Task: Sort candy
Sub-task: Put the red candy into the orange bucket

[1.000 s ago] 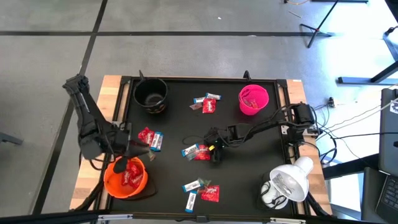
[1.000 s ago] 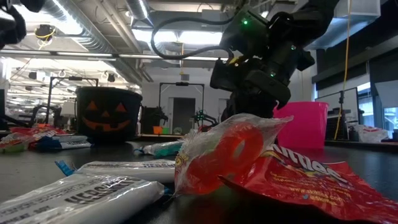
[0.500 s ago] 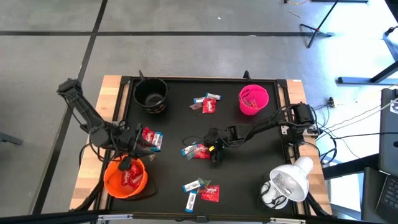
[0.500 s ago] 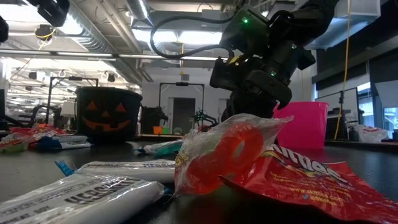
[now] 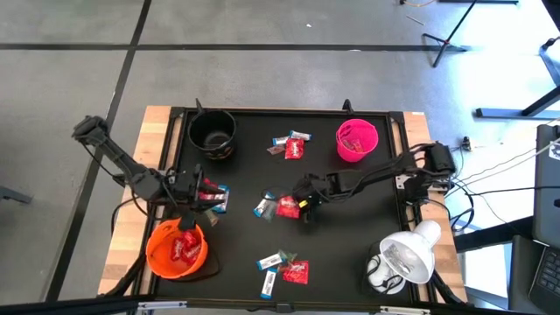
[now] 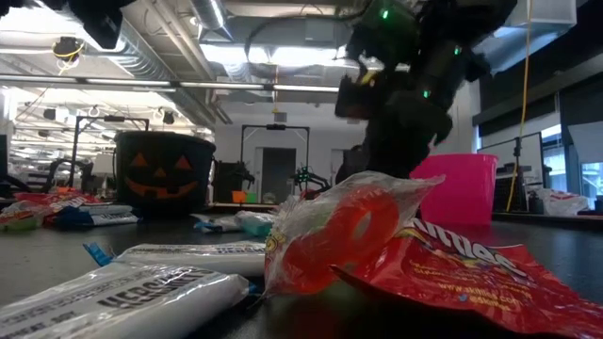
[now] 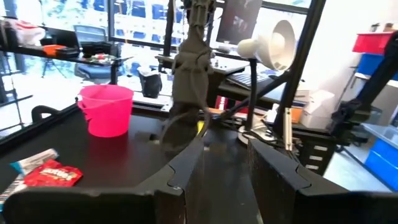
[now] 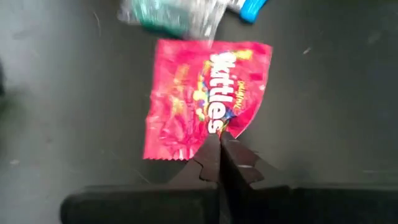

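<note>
Red and blue-white candy lies in small groups on the black mat (image 5: pixel 367 219). My right gripper (image 5: pixel 298 208) is at the mat's middle, shut on a red Skittles packet (image 5: pixel 284 207), with a blue-white sweet (image 5: pixel 265 205) beside it. My left gripper (image 5: pixel 197 186) is open and points level across the table, just short of a red and blue-white pair (image 5: pixel 213 196). Nothing shows between its fingers (image 7: pixel 186 168). The orange bowl (image 5: pixel 157 254) holds red sweets, as does the pink bowl (image 5: pixel 356 140). My right gripper pinches the red packet's edge, near one corner (image 8: pixel 229 129), between its two fingertips. The fingers come slanting down from the table's right side. The packet spreads flat away from the fingers, its face up; whether its far end is off the mat I cannot tell.
A black pumpkin-faced bowl (image 5: pixel 213 133) stands at the far left. More candy lies at the far middle (image 5: pixel 291 146) and near the front edge (image 5: pixel 284 267). A white lamp (image 5: pixel 402 258) stands at the near right corner. Bare mat lies between the pink bowl and the lamp.
My right gripper has shut on the red packet and risen a little. The blue-white sweet beside it has turned and slid slightly toward the far edge. My left gripper has swung from above the orange bowl's far rim toward the red and blue-white pair.
</note>
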You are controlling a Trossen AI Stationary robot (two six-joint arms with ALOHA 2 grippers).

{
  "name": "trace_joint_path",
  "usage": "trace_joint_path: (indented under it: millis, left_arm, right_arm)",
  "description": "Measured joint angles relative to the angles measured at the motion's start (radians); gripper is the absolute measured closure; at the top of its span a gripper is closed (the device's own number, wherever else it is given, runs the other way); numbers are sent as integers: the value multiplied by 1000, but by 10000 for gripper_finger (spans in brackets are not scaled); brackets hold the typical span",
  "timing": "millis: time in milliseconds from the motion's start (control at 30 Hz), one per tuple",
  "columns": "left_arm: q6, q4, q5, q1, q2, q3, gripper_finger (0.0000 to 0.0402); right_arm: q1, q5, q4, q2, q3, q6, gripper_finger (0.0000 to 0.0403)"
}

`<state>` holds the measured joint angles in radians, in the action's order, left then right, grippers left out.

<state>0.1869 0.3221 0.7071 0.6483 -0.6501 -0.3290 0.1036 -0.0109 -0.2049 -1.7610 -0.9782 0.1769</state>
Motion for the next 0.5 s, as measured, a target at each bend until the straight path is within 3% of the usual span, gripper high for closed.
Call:
trace_joint_path:
  millis: [333,500]
  left_arm:
    - [2,0,-52,-65,-57,0,287]
    - [130,1,-77,-110,-98,0,287]
  right_arm:
    - [0,31,-2,51,-2,1,402]
    - [0,65,24,55,-2,-5,402]
